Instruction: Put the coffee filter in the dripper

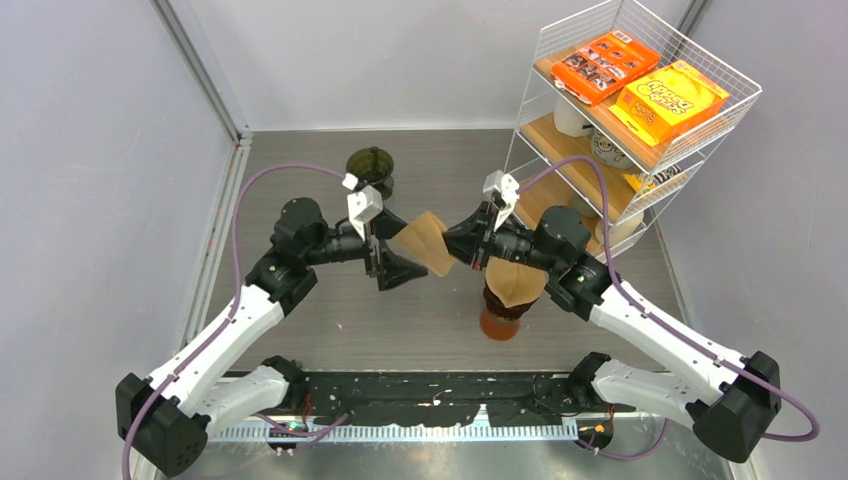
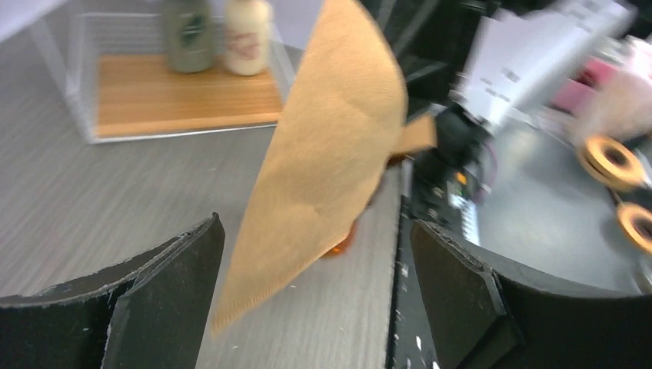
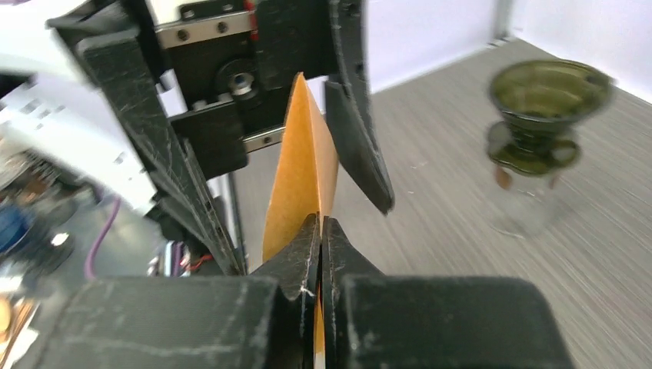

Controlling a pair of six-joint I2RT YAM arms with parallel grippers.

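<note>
Nearest the tabletop's near edge, a filter stack [image 1: 512, 285] sits on an orange stand [image 1: 498, 327]. Mid-table, the right gripper [image 3: 320, 231] pinches 1 coffee filter [image 1: 425, 243], held in the air between the 2 wide-spread fingers of the left gripper [image 2: 315, 231]. The dripper [image 1: 371, 165] stands near the far edge.

The coffee filter [image 1: 425, 243] is held above the bench [image 1: 330, 330] at its middle, between the left gripper [image 1: 398, 258] and the right gripper [image 1: 457, 246]. The dripper [image 1: 370, 165] is set behind them, to the left. A filter stack [image 1: 515, 285] is placed just in front, to the right, under the right arm. A wire shelf rack [image 1: 560, 35] is stood at the far right, with boxes [image 1: 668, 100] on its top shelf.
</note>
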